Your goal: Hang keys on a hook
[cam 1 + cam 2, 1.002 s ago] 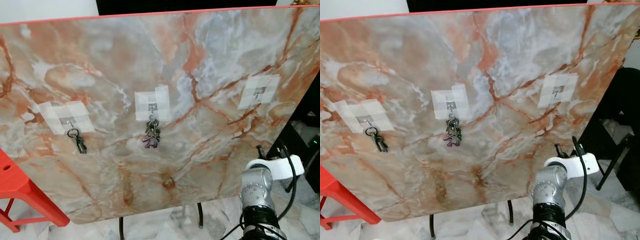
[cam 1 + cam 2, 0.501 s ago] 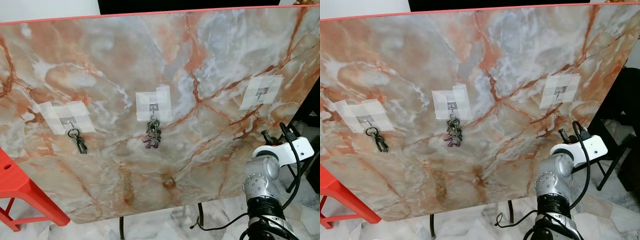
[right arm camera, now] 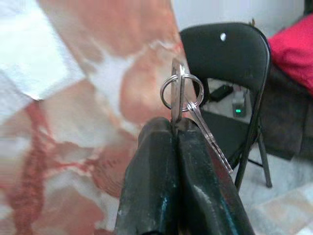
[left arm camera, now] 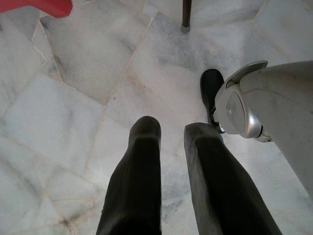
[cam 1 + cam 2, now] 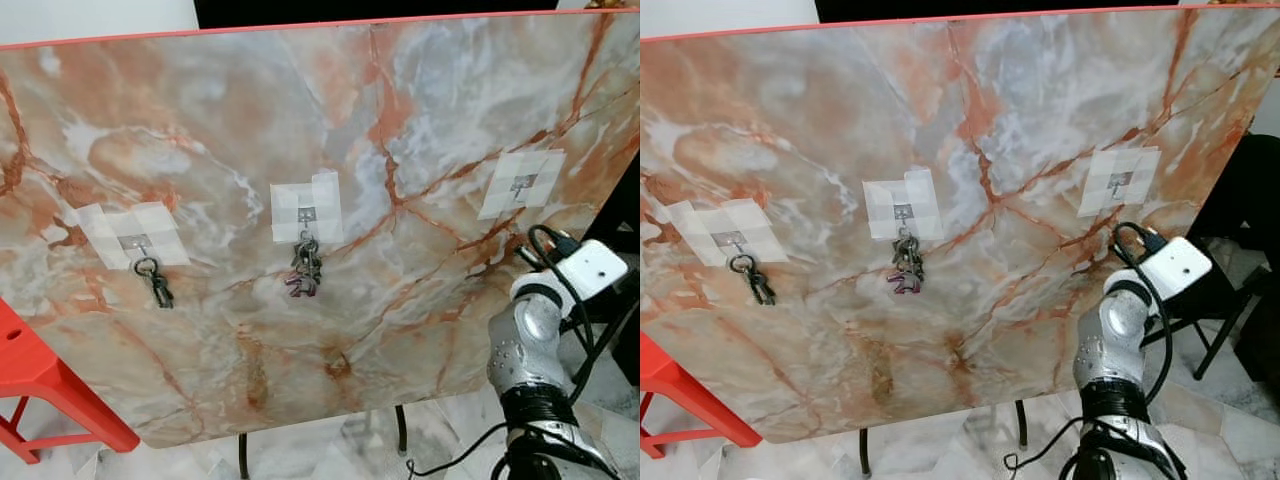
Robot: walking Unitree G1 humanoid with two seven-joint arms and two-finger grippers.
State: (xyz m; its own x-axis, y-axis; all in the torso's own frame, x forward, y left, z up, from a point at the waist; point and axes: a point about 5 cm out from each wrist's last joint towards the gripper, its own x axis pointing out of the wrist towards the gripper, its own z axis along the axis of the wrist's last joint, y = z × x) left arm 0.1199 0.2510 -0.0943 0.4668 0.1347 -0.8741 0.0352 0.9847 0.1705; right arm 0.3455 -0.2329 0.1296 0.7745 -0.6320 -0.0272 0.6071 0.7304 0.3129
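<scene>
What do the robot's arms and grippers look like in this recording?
The right arm is silver metal with rounded joint housings, a ribbed black collar lower down, a white box-shaped module at the wrist and looping black cables. The right gripper has two long, matte black fingers with a faint bluish smear. The left gripper has the same black fingers, finely ribbed, with rounded tips.

Orange-and-grey marbled board point(image 5: 420, 130) edged in red, white tape patches point(image 5: 306, 208), dark key bunches point(image 5: 304, 268), silver keys point(image 3: 182, 93), black chair point(image 3: 230, 54), red stool point(image 5: 40, 385).
</scene>
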